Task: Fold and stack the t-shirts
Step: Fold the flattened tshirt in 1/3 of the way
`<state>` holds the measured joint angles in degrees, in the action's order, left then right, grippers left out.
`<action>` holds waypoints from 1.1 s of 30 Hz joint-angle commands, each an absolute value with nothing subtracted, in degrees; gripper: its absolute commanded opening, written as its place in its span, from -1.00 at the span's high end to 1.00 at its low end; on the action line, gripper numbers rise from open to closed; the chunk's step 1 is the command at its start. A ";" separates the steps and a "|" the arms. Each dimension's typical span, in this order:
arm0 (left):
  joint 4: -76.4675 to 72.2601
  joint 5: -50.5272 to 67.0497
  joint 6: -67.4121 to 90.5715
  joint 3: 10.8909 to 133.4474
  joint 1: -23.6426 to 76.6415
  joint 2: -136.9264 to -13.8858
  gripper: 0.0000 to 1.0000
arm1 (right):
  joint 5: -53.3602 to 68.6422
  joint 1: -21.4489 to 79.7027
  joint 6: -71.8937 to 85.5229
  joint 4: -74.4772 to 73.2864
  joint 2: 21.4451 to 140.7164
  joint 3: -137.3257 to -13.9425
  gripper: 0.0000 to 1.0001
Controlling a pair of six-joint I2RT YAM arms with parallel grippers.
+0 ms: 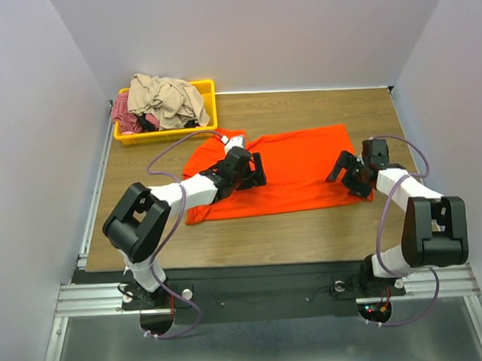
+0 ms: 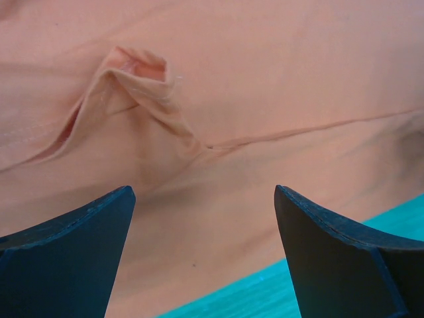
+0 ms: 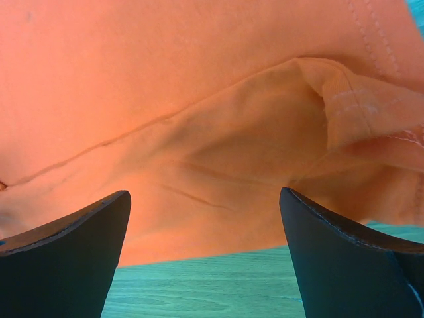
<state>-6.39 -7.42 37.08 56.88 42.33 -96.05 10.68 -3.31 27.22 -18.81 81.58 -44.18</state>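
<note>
**Orange-red t-shirt (image 1: 304,166) spread flat.**
Left gripper (image 1: 255,170) over its left part, right gripper (image 1: 342,170) at its right edge; both spread wide, empty.

Matt cloth t-shirt (image 1: 304,166) on smooth wood-grain table (image 1: 307,233); glossy plastic tray (image 1: 167,136).

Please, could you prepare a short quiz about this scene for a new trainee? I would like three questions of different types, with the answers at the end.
1. True or false: the left gripper and the right gripper both stand open at the orange-red t-shirt.
2. Where do the beige t-shirt and the pink t-shirt lie? A) in the yellow tray; B) under the orange-red t-shirt; C) in the right gripper.
3. Which gripper is nearer to the yellow tray?
Key: 1 true; 2 A; 3 the left gripper.
</note>
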 commanded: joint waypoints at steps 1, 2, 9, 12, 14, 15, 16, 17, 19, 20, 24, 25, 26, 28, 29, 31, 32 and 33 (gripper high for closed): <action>-5.63 -9.13 36.92 60.45 40.52 -99.40 -0.97 | 12.39 -2.81 27.07 -16.35 83.32 -45.09 -1.00; -5.10 -9.75 36.74 60.90 40.34 -100.27 -0.97 | 12.22 -2.81 26.98 -16.26 83.84 -45.00 -1.00; -6.06 -13.18 35.42 62.66 38.32 -102.56 -0.97 | 10.99 -2.81 26.90 -16.35 85.08 -45.00 -1.00; -5.89 -13.10 34.89 64.07 36.83 -105.11 -0.97 | 10.99 -2.81 26.90 -16.43 84.64 -44.82 -1.00; -5.80 -12.31 33.49 65.74 36.12 -106.78 -0.97 | 10.64 -2.81 26.81 -16.44 84.11 -44.65 -1.00; -5.71 -12.74 33.14 66.35 36.04 -107.22 -0.97 | 10.46 -2.81 26.72 -16.44 84.02 -44.65 -1.00; -5.63 -13.53 32.53 67.75 35.69 -107.84 -0.97 | 10.20 -2.81 26.72 -16.44 84.02 -44.65 -1.00; -5.63 -14.14 32.43 68.55 35.42 -107.84 -0.97 | 10.11 -2.81 26.72 -16.44 84.02 -44.56 -1.00; -6.15 -15.46 31.91 71.00 34.72 -108.45 -0.97 | 10.11 -2.81 26.63 -16.44 84.37 -44.65 -1.00; -6.41 -15.56 31.56 71.89 34.46 -108.54 -0.97 | 10.11 -2.81 26.63 -16.44 84.64 -44.65 -1.00; -9.05 -15.82 29.18 75.58 34.19 -109.07 -0.97 | 10.28 -2.81 26.28 -16.52 84.47 -44.74 -1.00; -8.97 -16.34 28.66 77.15 34.19 -109.33 -0.97 | 10.11 -2.81 26.19 -16.52 84.20 -44.74 -1.00; -8.96 -16.61 28.22 77.78 34.19 -109.16 -0.97 | 10.02 -2.81 26.10 -16.61 83.94 -44.82 -1.00; -8.97 -18.01 27.07 79.00 34.19 -108.81 -0.97 | 9.93 -2.81 26.10 -16.70 83.06 -45.00 -1.00; -7.66 -18.37 26.81 79.19 34.19 -107.68 -0.97 | 9.93 -2.81 25.93 -16.61 82.71 -45.09 -1.00; -7.56 -17.67 27.07 76.23 34.19 -105.39 -0.97 | 9.84 -2.81 25.84 -16.79 82.18 -45.00 -1.00; -8.25 -17.06 27.94 74.29 34.28 -102.34 -0.97 | 9.67 -2.81 25.75 -16.87 81.92 -44.91 -1.00; -8.96 -15.22 28.38 72.09 34.36 -100.74 -0.97 | 9.58 -2.81 25.75 -16.87 81.91 -45.00 -1.00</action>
<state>-7.70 -15.84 28.82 76.40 34.28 -108.73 10.92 -3.31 26.87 -17.58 84.01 -44.21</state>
